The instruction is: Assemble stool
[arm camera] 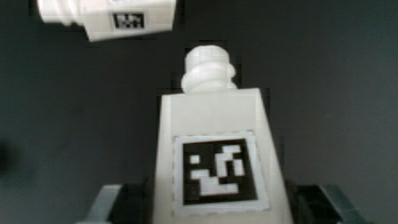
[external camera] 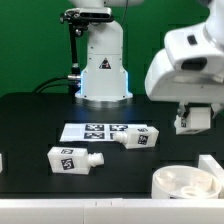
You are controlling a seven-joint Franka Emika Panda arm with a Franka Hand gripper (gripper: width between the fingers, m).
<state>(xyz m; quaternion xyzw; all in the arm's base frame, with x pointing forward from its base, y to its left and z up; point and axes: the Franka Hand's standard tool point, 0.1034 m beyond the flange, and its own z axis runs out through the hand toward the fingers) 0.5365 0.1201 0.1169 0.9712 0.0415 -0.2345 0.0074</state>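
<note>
My gripper [external camera: 193, 120] hangs at the exterior view's right, above the table, shut on a white square stool leg [arm camera: 221, 130]. In the wrist view the gripper [arm camera: 222, 206] has a dark finger [arm camera: 118, 204] on each side of this leg. The leg's tag faces the camera and its peg [arm camera: 210, 68] points away. The round seat [external camera: 184, 181] lies at the front right, under and in front of the gripper. A second leg [external camera: 137, 138] lies by the marker board [external camera: 95, 131]. A third leg [external camera: 72, 159] lies front left. One other leg [arm camera: 114, 20] shows beyond the peg.
The white robot base [external camera: 103, 72] stands at the back centre, cables behind it. A white part [external camera: 208, 165] shows at the right edge and another [external camera: 2, 160] at the left edge. The table [external camera: 30, 125] is black.
</note>
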